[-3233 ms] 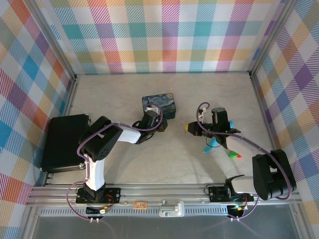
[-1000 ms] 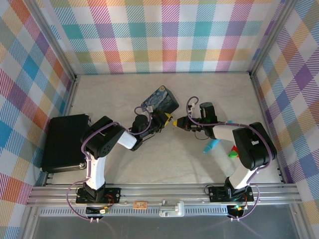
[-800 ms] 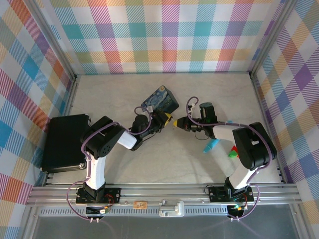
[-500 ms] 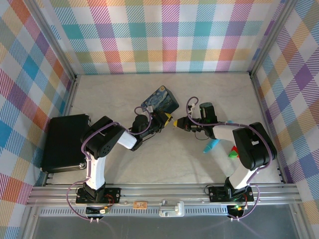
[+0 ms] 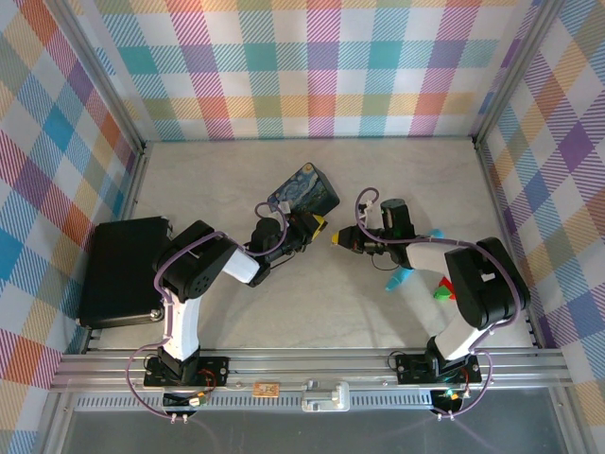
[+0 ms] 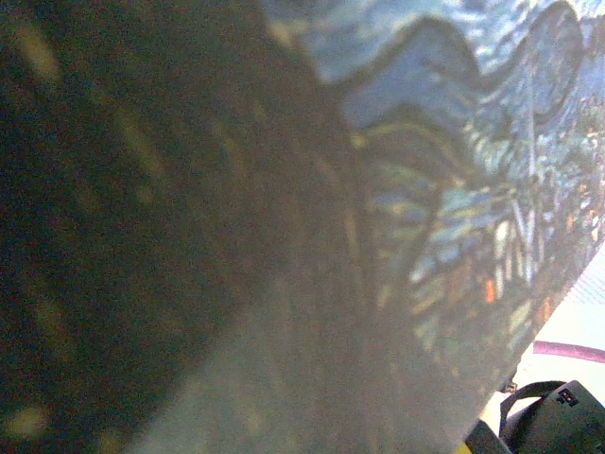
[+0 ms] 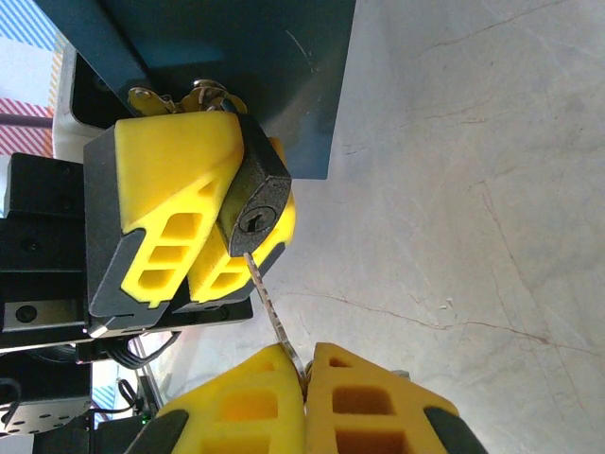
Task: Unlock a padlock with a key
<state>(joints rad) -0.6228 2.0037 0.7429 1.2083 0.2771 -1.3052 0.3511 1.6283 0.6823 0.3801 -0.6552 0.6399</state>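
Far left on the table (image 5: 217,180) there's a black case (image 5: 123,270), nothing touching it; next over, a bit further back, sits the blue tin (image 5: 304,189) with the swirly painted lid, turned at an angle; the left wrist camera is jammed right up against it, so the lid is a blurry smear of blue and yellow.

Just right of the tin's near edge is the left gripper (image 7: 232,227); its yellow fingers are clamped together on the padlock (image 7: 253,203), dark body squeezed between them, keyhole face pointing toward the other arm, and a bit of silvery shackle pokes out on the tin side.

Then the key (image 7: 269,303); its thin blade runs from the padlock over to the right gripper (image 7: 307,378), whose yellow fingers are pinched tight on the key's head; the tip meets the padlock's face just beside the keyhole, and I can't tell if it's actually in.

Further right, near the right arm, lie a turquoise stick (image 5: 402,274) and a red-green block (image 5: 440,291).
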